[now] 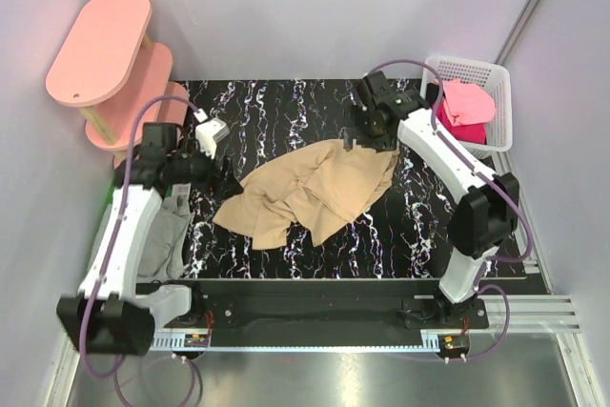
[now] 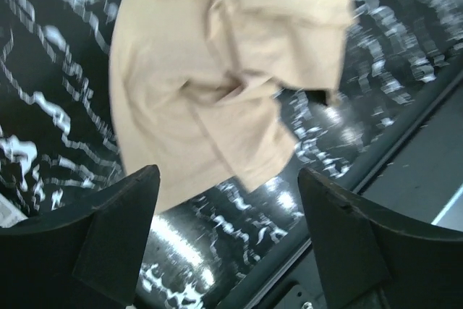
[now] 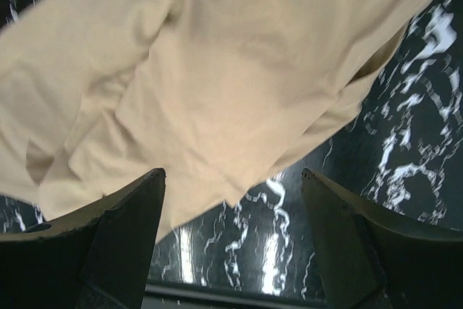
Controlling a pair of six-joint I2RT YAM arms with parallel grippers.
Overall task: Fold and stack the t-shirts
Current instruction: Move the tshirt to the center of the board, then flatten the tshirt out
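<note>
Top external: tan t-shirt (image 1: 310, 193) lies crumpled and unfolded at the middle of the black marbled table (image 1: 276, 107). Grey t-shirt (image 1: 162, 240) bunched at the table's left edge, under the left arm. Pink and magenta t-shirts (image 1: 467, 107) heaped in a white basket (image 1: 500, 78) just off the table's far right corner. Left gripper (image 2: 228, 179) over the table left of centre, jaws spread wide, gripping nothing. Right gripper (image 3: 231, 179) over the table's far right part, jaws likewise wide apart, empty
</note>
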